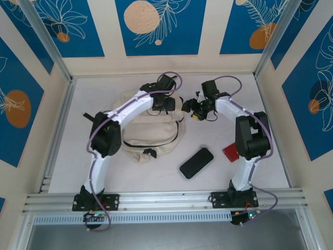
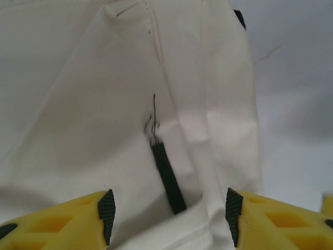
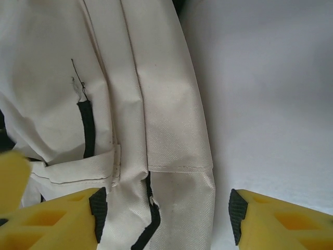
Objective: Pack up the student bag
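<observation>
Nearest, on table (image 1: 130,172): black flat case (image 1: 196,162), red flat item (image 1: 230,152) beside R arm. Mid-table, student bag (image 1: 151,133) lying flat. At bag's far end: left gripper (image 2: 169,208) jaws apart over fabric, nothing gripped; right gripper (image 3: 166,213) wide too, over bag's edge.

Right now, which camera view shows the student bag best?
The top external view: the student bag lies nearly whole, outline and black trim visible, the left arm crossing its upper part. The left wrist view gives a patch of cream fabric with a black strip; the right wrist view, its seamed edge and black trim.
</observation>
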